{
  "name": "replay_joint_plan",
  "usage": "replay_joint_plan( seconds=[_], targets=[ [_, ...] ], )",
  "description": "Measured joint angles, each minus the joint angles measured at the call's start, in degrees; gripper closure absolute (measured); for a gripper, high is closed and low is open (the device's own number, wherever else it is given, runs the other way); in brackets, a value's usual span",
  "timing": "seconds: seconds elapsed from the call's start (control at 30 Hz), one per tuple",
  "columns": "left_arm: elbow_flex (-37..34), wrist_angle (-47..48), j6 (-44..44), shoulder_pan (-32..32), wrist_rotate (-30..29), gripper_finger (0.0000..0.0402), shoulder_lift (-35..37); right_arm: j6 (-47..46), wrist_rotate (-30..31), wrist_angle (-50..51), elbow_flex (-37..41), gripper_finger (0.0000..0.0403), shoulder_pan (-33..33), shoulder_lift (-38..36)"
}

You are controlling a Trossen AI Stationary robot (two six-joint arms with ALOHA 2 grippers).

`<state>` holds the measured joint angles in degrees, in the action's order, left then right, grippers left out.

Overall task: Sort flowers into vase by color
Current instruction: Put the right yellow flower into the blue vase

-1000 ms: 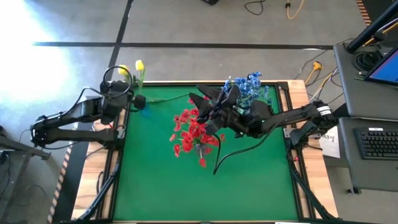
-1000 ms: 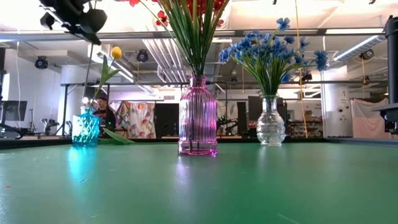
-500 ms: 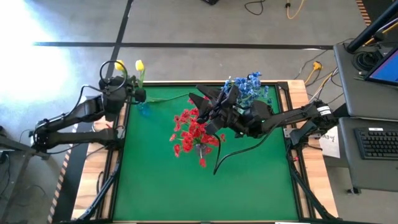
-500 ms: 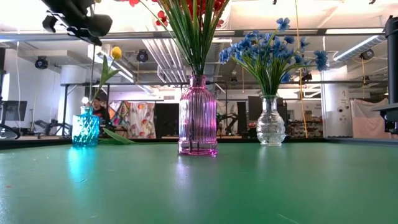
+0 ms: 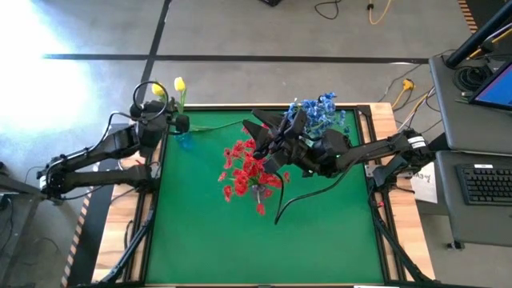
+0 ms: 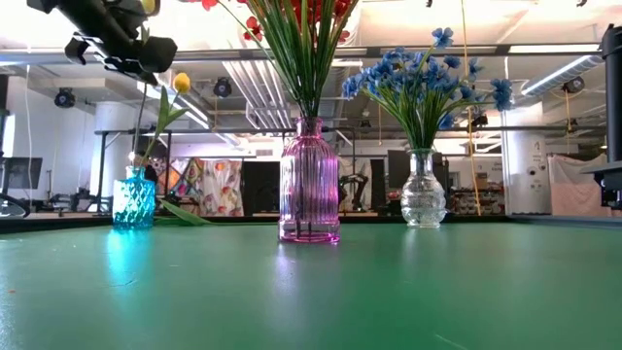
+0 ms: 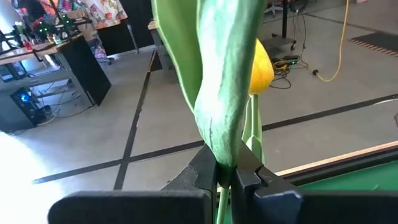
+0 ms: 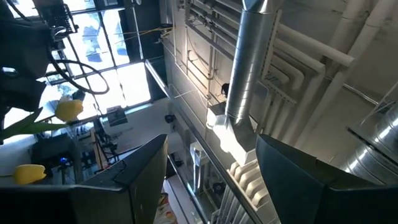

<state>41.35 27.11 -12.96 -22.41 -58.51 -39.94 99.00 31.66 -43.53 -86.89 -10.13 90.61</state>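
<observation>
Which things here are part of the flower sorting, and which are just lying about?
Job: yellow flowers, teal vase, red flowers, pink vase, blue flowers, clear vase, left gripper shut on a yellow stem.
Lying about: keyboard, floor cables.

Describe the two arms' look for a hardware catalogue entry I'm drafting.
Both the left arm and right arm are dark, slim and jointed, trailing black cables. The right carries a white marking near its base. The left gripper has two blunt dark fingers; the right gripper broad, flat dark ones.

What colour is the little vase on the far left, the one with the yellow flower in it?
Teal-blue glass with a diamond-textured surface; the small vase shows best in the low view.
</observation>
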Motion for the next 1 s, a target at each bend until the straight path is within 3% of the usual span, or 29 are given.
replay_joint_plan(
  seconds=[1.0],
  targets=[
    [0.8,2.6,-2.3,0.0,3.7,0.0401,0.3,0.0,0.0,0.0,0.0,0.0165,0.0,0.0]
  ],
)
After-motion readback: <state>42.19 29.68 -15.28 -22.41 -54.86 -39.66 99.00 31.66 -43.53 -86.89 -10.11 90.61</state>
